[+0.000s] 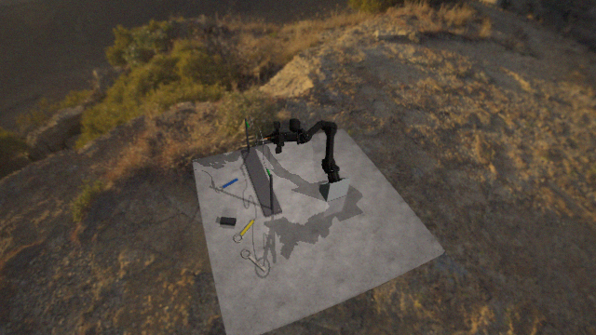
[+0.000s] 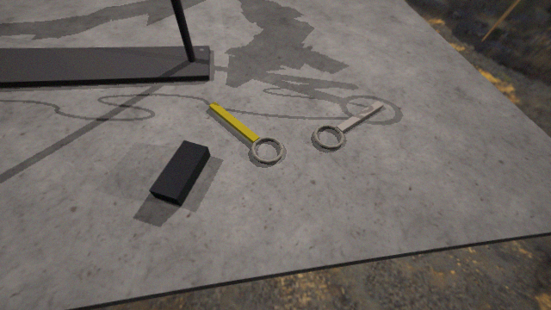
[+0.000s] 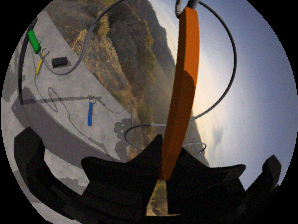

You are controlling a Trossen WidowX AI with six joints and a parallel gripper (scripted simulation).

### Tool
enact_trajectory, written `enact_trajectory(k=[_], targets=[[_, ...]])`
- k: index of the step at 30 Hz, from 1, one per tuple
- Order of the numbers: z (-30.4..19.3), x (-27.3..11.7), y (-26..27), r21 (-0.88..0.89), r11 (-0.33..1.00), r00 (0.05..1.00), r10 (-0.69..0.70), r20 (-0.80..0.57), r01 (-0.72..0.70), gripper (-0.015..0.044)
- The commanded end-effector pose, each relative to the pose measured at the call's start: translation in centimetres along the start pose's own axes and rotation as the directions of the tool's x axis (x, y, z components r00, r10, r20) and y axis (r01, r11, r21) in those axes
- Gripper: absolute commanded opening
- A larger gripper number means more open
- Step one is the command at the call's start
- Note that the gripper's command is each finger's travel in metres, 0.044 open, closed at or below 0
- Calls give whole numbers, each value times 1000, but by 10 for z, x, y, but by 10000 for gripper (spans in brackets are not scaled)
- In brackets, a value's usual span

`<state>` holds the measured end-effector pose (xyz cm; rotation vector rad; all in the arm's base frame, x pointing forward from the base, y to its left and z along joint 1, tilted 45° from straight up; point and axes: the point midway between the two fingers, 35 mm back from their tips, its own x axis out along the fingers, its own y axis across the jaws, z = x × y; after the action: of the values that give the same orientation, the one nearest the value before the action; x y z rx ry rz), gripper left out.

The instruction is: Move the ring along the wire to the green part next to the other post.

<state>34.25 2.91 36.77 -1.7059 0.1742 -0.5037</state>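
Note:
My gripper (image 1: 267, 139) (image 3: 162, 139) is shut on the orange handle (image 3: 182, 75), which stands up from the fingers in the wrist view. Only a bit of its ring shows at the top edge there, so I cannot tell whether it touches the wire. The grey wire (image 3: 235, 60) curves on both sides of the handle, with more loops behind it. One green part (image 1: 247, 124) is by the far post (image 1: 248, 140). The other green part (image 1: 269, 172) (image 3: 33, 41) is by the near post (image 1: 271, 195) (image 2: 182, 32). The gripper is between the posts, closer to the far one.
The dark base (image 1: 257, 174) (image 2: 86, 65) carries the posts. On the slab lie a blue handle (image 1: 230, 182) (image 3: 90, 114), a yellow-handled ring (image 1: 247, 228) (image 2: 234, 122) (image 3: 39, 65), a pale-handled ring (image 2: 361, 116) and a black block (image 1: 227, 221) (image 2: 178, 172) (image 3: 59, 62).

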Motion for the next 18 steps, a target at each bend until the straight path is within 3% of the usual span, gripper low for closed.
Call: enact_trajectory(k=[1, 18], targets=[[1, 0, 0, -57, 998, 1000, -27, 13, 28, -150], [2, 0, -8, -237, 963, 991, -121, 51, 130, -150]])
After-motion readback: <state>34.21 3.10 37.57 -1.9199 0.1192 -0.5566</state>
